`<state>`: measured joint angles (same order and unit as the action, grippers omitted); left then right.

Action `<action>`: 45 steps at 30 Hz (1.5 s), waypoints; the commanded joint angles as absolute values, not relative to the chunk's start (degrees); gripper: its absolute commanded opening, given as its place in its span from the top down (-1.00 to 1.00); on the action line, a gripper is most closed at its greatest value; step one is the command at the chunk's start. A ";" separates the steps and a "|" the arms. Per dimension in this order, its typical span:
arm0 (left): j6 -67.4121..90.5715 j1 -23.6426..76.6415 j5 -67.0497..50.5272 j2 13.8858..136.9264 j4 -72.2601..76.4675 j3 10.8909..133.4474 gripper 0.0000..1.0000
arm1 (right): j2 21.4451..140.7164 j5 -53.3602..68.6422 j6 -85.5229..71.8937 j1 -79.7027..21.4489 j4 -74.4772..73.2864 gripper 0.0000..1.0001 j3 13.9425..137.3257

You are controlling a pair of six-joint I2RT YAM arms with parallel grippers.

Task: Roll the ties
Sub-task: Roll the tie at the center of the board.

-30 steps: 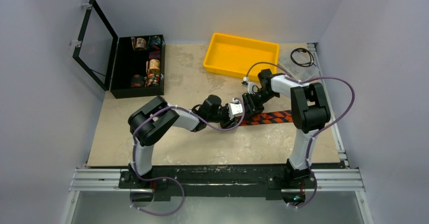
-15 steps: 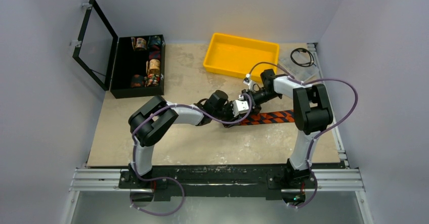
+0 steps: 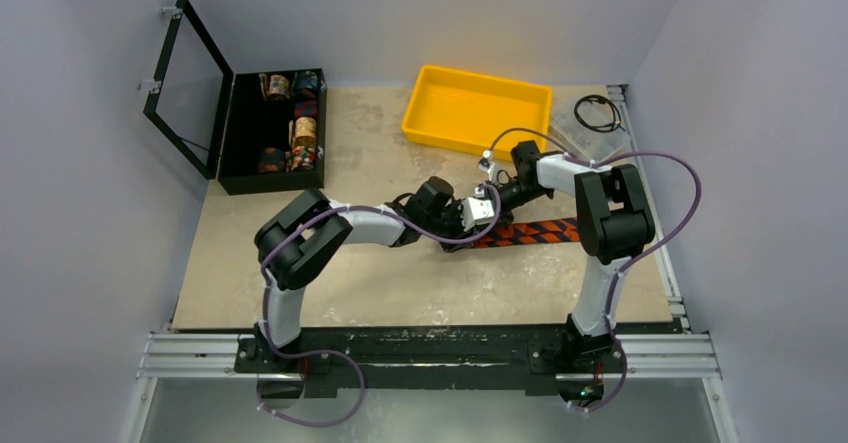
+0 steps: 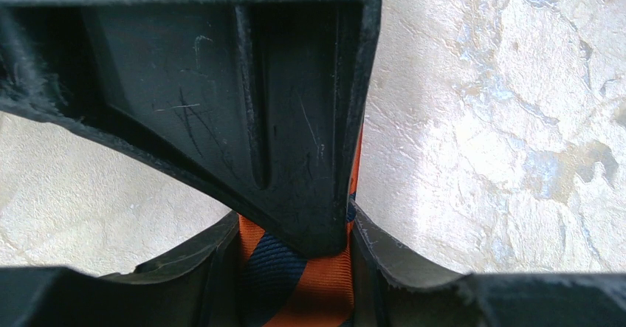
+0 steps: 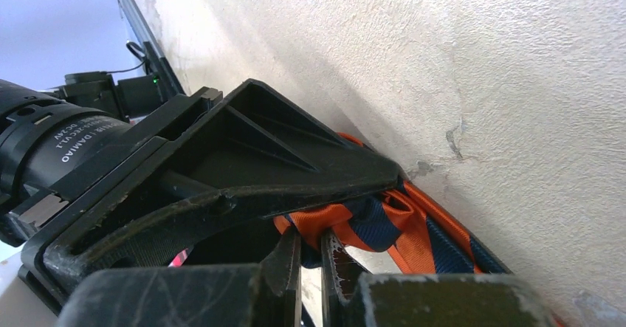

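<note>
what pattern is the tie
The tie has diagonal orange and navy stripes, clearest in the right wrist view.

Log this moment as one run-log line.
phase: rolling tie | left gripper: shut on tie | right gripper: shut at tie fold, hold unclear | tie: rest flat on table

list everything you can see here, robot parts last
tie: one, orange and navy stripes, lying on the table, its left end between the two grippers
tray: one, yellow, far middle of the table
case: one, black, lid open, far left
fabric rolls: about five, mixed patterns, inside the case
cable: one, black, coiled, far right corner
table: one, mottled beige
left gripper: one, black, fingers either side of the tie's end
right gripper: one, black, jaws together beside the tie's fold
</note>
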<state>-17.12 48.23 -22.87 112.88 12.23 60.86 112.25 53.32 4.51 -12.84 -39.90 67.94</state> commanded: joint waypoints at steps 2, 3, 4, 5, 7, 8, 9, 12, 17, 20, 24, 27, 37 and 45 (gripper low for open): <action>-20.18 46.08 -22.86 115.08 3.44 57.95 0.33 | 115.96 36.48 6.28 -13.60 -38.23 1.00 65.89; -19.76 45.45 -24.47 114.78 4.47 57.92 0.23 | 116.23 35.11 6.12 -13.58 -38.15 1.00 65.88; -19.17 44.99 -25.32 114.29 5.77 58.06 0.18 | 116.37 33.80 6.16 -13.62 -38.17 1.00 65.96; -18.74 44.57 -26.79 113.68 7.15 57.83 0.12 | 116.51 32.68 5.92 -13.61 -37.99 1.00 66.00; -17.91 44.26 -29.39 112.17 10.39 56.99 -0.01 | 116.56 29.94 5.79 -13.69 -38.20 1.00 66.42; -17.39 44.17 -30.52 111.24 12.48 56.13 -0.04 | 116.59 28.82 5.73 -13.60 -38.15 1.00 66.69; -17.01 44.14 -31.56 110.51 14.91 55.18 -0.08 | 116.59 27.71 5.72 -13.70 -38.27 1.00 67.01; -15.18 44.17 -32.49 109.19 19.62 53.52 -0.14 | 116.74 25.59 5.92 -13.74 -39.15 1.00 67.79; -13.21 44.05 -33.24 108.90 25.66 50.59 -0.14 | 116.53 21.85 6.19 -13.89 -40.18 1.00 68.10; -12.86 44.04 -33.05 109.39 28.84 49.24 -0.14 | 116.72 20.08 5.84 -13.96 -40.88 1.00 68.28; -12.29 44.12 -32.82 111.28 32.68 49.92 -0.17 | 116.95 17.41 5.54 -14.19 -41.58 1.00 68.58; -11.67 44.10 -33.70 112.95 34.59 51.54 -0.17 | 117.24 16.44 5.46 -14.45 -42.60 1.00 69.38; -11.61 44.82 -35.03 115.02 36.48 54.57 -0.16 | 121.45 16.48 4.63 -17.46 -42.23 1.00 73.78; -9.01 44.87 -36.73 112.46 41.06 48.99 -0.31 | 123.08 17.38 3.63 -18.19 -42.38 1.00 74.29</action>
